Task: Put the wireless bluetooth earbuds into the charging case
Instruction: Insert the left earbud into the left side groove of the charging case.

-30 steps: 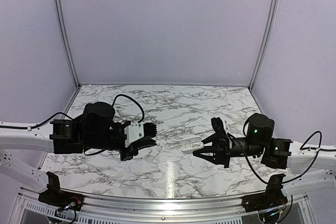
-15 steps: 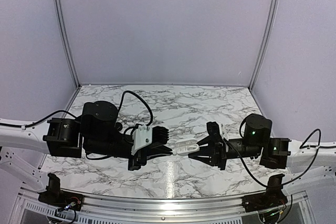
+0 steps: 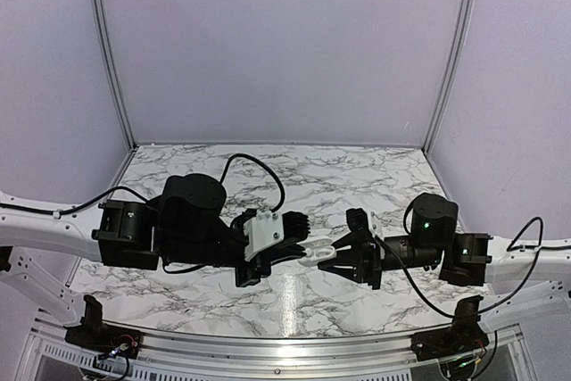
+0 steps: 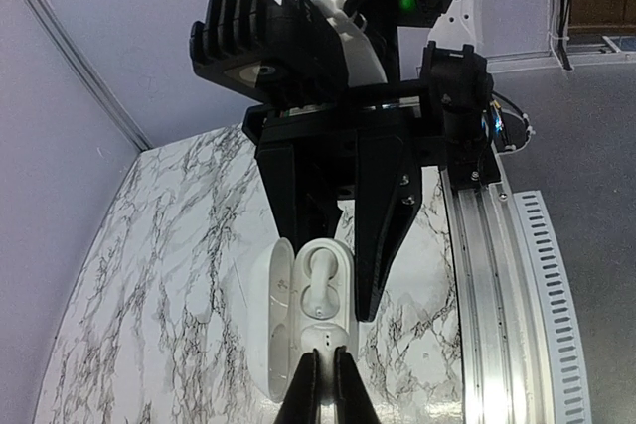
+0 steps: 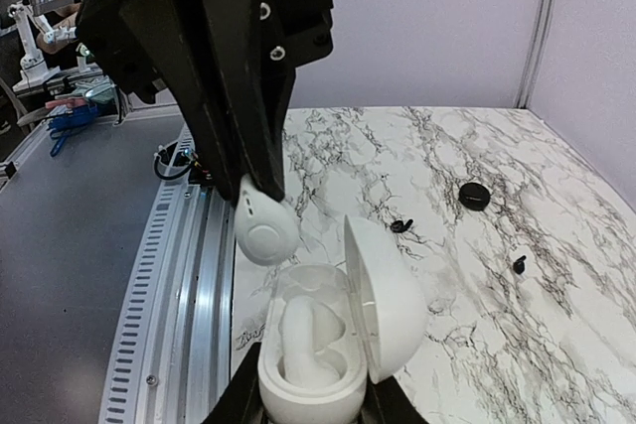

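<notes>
**A:** Top view, entries?
**B:** White charging case, frame centre, lifted off marble table. Clamped from the right by right gripper; approached from the left by left gripper.

**A:** Left wrist view?
**B:** Own fingers pressed together, bottom centre, just above the open case. Seated earbud in one pocket.

**A:** Right wrist view?
**B:** Held earbud, white, pinched at the left gripper's tips — left of centre, just above the case mouth, not yet in. Black earbuds loose on the table, right of centre.

**A:** Progress?
**B:** Judged partway — one white in, one about to go in, black pair untouched.
</notes>
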Controlling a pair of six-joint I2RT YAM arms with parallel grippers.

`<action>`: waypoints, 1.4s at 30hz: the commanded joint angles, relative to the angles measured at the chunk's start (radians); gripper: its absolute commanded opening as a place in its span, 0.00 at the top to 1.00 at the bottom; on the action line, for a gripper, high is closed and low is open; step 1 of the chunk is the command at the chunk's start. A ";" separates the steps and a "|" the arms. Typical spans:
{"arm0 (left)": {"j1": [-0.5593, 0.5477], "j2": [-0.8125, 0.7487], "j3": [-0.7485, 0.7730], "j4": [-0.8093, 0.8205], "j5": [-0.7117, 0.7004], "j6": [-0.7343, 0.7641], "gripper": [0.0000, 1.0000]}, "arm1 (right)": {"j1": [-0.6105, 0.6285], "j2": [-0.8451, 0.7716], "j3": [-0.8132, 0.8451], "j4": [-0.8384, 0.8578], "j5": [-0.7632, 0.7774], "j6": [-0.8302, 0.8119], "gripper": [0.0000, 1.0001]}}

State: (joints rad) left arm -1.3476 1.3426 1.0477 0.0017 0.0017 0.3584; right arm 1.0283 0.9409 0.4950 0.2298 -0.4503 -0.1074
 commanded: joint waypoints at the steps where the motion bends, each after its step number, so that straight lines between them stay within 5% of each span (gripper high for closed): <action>1: -0.005 0.024 0.036 0.000 -0.045 -0.001 1.00 | 0.007 -0.004 0.048 0.008 0.002 -0.011 1.00; 23: -0.005 0.114 0.107 -0.092 -0.081 -0.048 1.00 | 0.008 -0.047 0.028 0.042 0.014 -0.014 1.00; 35: -0.005 -0.017 0.070 -0.101 -0.101 -0.018 0.71 | 0.008 -0.043 0.023 0.038 0.016 -0.002 1.00; 42: -0.006 -0.097 0.013 -0.084 -0.052 -0.008 0.69 | 0.009 -0.024 0.028 0.045 0.009 0.005 1.00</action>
State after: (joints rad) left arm -1.3495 1.2919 1.0969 -0.0875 -0.0715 0.3420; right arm 1.0286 0.9123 0.4950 0.2356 -0.4290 -0.1081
